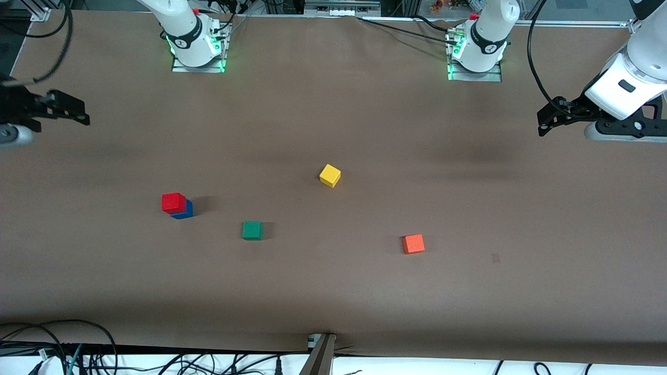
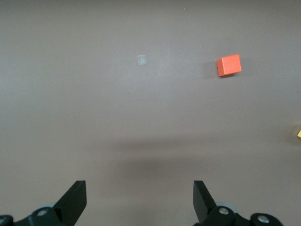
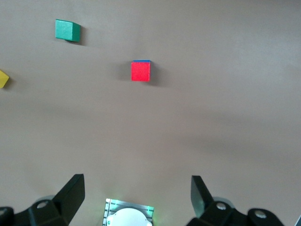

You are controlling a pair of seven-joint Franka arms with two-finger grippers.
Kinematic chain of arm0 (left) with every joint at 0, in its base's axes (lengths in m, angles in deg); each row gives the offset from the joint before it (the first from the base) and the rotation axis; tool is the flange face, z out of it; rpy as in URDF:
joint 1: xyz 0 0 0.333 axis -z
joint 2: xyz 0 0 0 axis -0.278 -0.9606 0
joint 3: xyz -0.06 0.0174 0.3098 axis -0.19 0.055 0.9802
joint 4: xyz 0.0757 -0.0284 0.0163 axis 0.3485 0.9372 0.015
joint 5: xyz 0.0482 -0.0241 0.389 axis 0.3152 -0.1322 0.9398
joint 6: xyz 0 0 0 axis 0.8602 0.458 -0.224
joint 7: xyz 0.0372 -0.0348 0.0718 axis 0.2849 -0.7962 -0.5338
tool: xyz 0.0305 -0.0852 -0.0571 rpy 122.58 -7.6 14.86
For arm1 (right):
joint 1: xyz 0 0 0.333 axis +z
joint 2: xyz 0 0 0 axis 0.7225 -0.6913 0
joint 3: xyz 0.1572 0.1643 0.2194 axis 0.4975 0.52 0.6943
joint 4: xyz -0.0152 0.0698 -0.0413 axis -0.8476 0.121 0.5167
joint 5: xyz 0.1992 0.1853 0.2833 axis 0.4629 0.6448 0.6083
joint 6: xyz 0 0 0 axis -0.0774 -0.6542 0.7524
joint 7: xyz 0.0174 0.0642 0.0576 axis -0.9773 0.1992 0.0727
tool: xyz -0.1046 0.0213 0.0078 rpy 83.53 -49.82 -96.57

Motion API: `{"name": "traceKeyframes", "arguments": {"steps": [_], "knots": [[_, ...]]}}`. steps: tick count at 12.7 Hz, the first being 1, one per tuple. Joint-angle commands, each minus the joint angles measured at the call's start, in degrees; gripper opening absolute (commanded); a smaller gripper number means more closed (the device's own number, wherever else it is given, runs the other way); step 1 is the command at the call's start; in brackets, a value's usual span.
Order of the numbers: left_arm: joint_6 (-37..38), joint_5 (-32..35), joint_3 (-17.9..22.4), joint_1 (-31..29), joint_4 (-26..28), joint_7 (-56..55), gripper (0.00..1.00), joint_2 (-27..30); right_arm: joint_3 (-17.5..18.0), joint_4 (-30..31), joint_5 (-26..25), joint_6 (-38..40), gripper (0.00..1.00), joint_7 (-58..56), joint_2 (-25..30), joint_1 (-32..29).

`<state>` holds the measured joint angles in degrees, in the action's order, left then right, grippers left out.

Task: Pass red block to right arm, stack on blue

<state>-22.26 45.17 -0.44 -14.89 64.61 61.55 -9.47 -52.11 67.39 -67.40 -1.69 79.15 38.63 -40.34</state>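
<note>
The red block (image 1: 173, 201) sits on top of the blue cube (image 1: 184, 211), toward the right arm's end of the table. In the right wrist view the red block (image 3: 140, 71) covers all but a thin edge of the blue cube (image 3: 141, 60). My right gripper (image 1: 78, 112) hangs open and empty over the table's edge at its own end, well apart from the stack; its fingers (image 3: 70, 193) stand wide. At the other end of the table my left gripper (image 1: 544, 122) hangs open, with nothing between its fingers (image 2: 75, 200).
A yellow cube (image 1: 330, 175) lies mid-table. A green cube (image 1: 252, 230) lies beside the stack, nearer the front camera. An orange-red cube (image 1: 414, 244) lies toward the left arm's end. Both arm bases (image 1: 195, 44) stand at the table's back edge.
</note>
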Motion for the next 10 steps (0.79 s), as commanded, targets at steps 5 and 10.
{"name": "traceKeyframes", "arguments": {"steps": [5, 10], "knots": [[1.7, 0.5, -0.4, 0.1, -2.6, -0.7, 1.00, -1.2, 6.9, 9.8, -1.4, -0.8, 1.00, 3.7, 8.3, -4.6], [1.8, 0.5, -0.4, 0.0, -2.7, -0.7, 1.00, -1.2, 6.6, 8.9, -4.3, 0.0, 1.00, 3.0, 5.9, -4.3]]}}
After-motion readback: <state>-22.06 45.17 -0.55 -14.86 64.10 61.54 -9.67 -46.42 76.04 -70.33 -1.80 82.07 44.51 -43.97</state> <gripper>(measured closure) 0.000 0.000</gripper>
